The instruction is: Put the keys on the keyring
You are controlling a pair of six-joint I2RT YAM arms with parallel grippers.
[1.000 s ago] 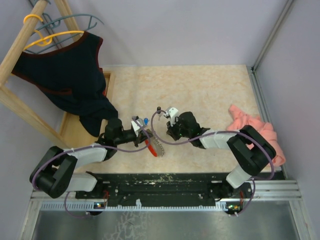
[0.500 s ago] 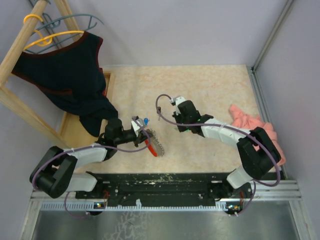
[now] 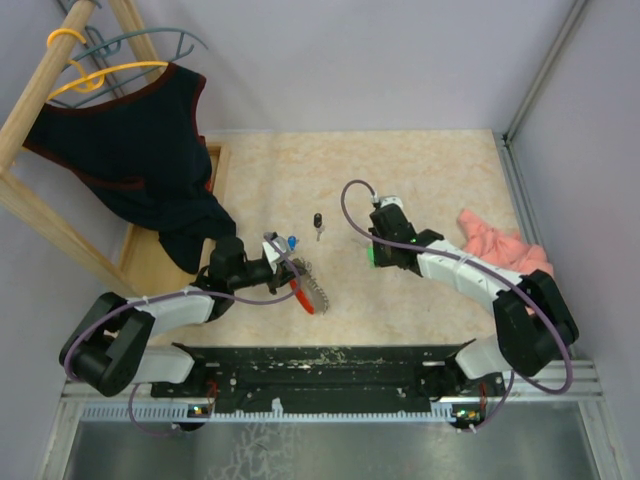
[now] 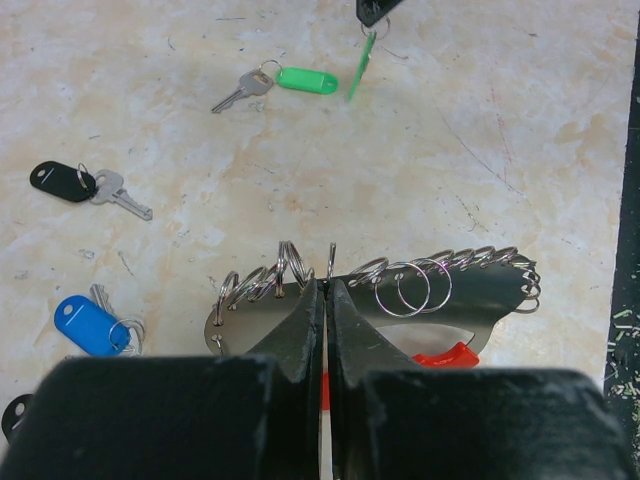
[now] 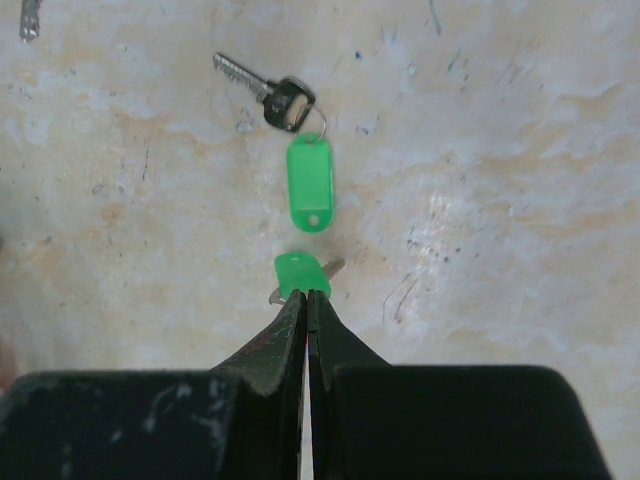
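Nearest, the left jaws are pinched shut on the keyring (image 4: 470, 300), gripping its grey strip of split rings, with a blue key (image 4: 88, 325) and a black key (image 4: 62, 182) lying left of the keyring. Beyond the keyring, the right jaws are closed on a green key (image 5: 300, 273), above a second green key (image 5: 308, 188) lying flat on the surface (image 5: 500, 150). This looks like the fetching step: next, that key must reach the keyring and thread a free ring.

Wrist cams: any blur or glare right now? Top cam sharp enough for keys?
Left wrist: fingers dark and soft near the lens; keyring and blue key sharp. Right wrist: fingers soft, held green key and green-tagged key on the table crisp, mild bright patch beside them. Top external: even light, soft shadows, no glare; black key just a speck.
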